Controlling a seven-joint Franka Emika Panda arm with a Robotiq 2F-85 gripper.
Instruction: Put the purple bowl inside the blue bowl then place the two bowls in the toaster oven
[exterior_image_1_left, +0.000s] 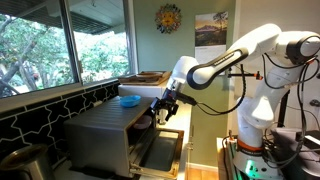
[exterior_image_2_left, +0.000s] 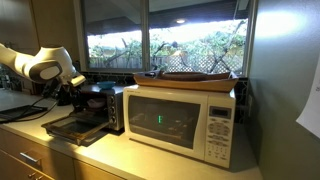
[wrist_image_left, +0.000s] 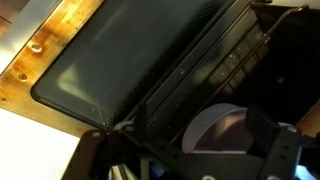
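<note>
Your gripper (exterior_image_1_left: 165, 108) hangs at the open mouth of the toaster oven (exterior_image_1_left: 100, 135) with its jaws spread wide. In the wrist view its dark fingers (wrist_image_left: 285, 150) stand far apart along the bottom edge. The purple bowl (wrist_image_left: 218, 135) shows between them, nearer the right-hand finger. It looks pale and rounded against the dark, and it lies just past the door hinge on the cavity side. You cannot tell whether a finger touches it, and nothing looks pinched.

Left of the bowl in that view, the drop-down door (wrist_image_left: 120, 65) lies flat and open with its dark window facing up. The wire rack (wrist_image_left: 240, 60) runs along the cavity to the far right. Beyond the door's far edge you see a strip of pale counter (wrist_image_left: 55, 40).

The blue bowl (exterior_image_1_left: 129, 100) sits apart from the purple one, on the oven's roof, to the left of your gripper in that exterior view and a little above it.

In an exterior view the white arm (exterior_image_2_left: 40, 68) comes in from the left over the oven, and a white microwave (exterior_image_2_left: 185, 120) stands just to the oven's right. A shallow wooden tray (exterior_image_2_left: 190, 78) rests on top of the microwave. Large windows (exterior_image_1_left: 60, 40) run behind the counter.
</note>
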